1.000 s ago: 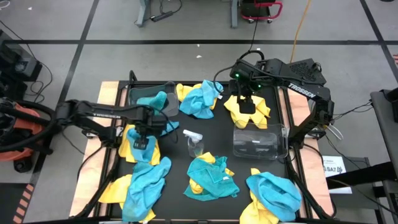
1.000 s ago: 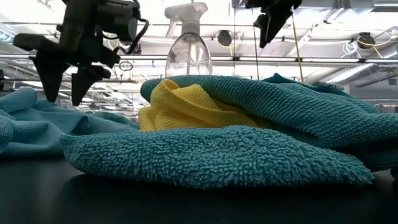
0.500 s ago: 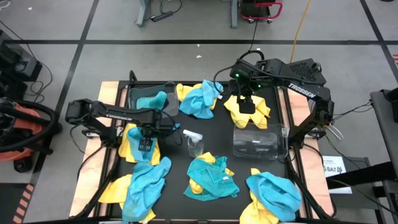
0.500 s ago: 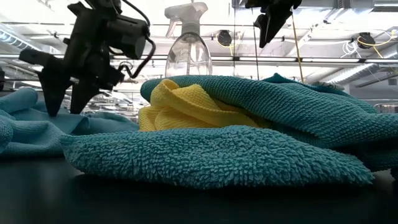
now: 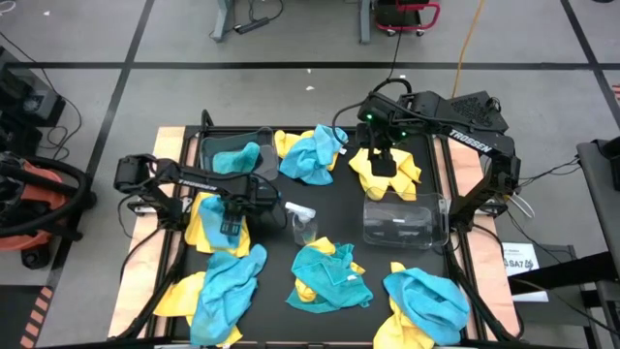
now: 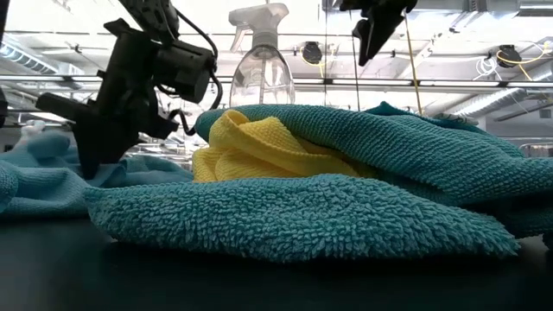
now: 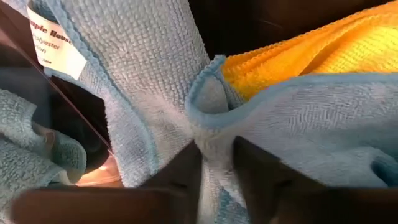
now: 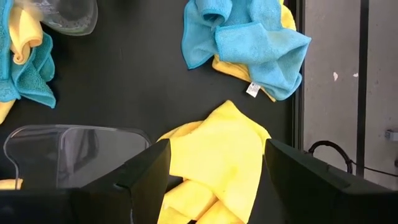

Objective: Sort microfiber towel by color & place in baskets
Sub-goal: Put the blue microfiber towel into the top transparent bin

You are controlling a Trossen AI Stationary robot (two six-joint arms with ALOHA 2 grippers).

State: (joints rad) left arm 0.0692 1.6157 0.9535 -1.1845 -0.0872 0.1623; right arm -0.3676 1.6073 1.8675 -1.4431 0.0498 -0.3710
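My left gripper is down on a turquoise towel that lies over a yellow one at the table's left, and is closing on a fold of it. The left clear basket holds one turquoise towel. My right gripper is open and hovers over a yellow towel just beyond the right clear basket. It touches nothing. My left gripper is closing on a raised fold of the turquoise towel, with a gap still between its two fingers. The fingers come from above, pointing down. The towel lies slack on the yellow towel and the table.
A clear spray bottle stands mid-table, right of my left gripper. Mixed turquoise and yellow heaps lie at the far middle, near left, near middle and near right. The near middle heap fills the low view.
My left gripper has gone down and a little toward the table's right and near edge, sinking onto the turquoise towel at the left. Its fingers are drawing together on the cloth.
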